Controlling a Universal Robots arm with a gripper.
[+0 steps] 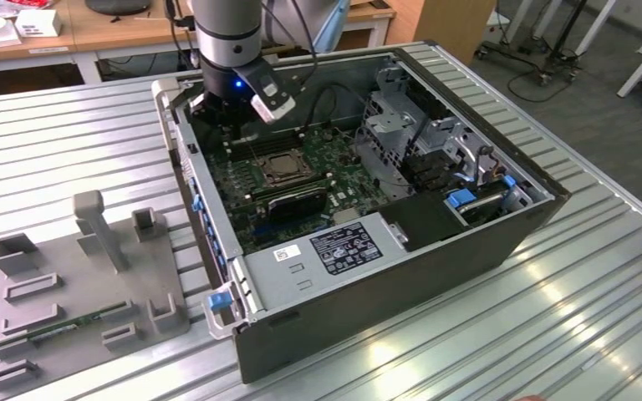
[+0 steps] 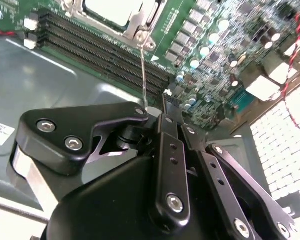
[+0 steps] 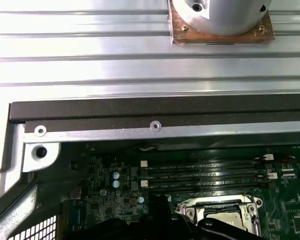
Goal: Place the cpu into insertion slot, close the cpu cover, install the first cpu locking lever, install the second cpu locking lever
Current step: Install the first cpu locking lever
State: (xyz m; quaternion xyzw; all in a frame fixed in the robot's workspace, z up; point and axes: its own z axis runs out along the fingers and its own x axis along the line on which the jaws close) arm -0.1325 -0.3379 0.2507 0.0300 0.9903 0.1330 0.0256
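Cpu (image 2: 112, 10) inside insertion slot (image 3: 188, 208), gripper (image 2: 168, 104) near its corner

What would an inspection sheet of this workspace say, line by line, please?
Surface: ribbed metal table bearing an open computer case.
Job's things: the cpu lies in the insertion slot; the cpu cover appears down over it; a thin locking lever runs from the slot's corner to the gripper.
Clutter: grey fixture tray with a green memory stick.
Grippers: the gripper sits inside the case, at the lever's free end.
Cables: black cables inside the case.
Surroundings: wooden desks, grey floor.
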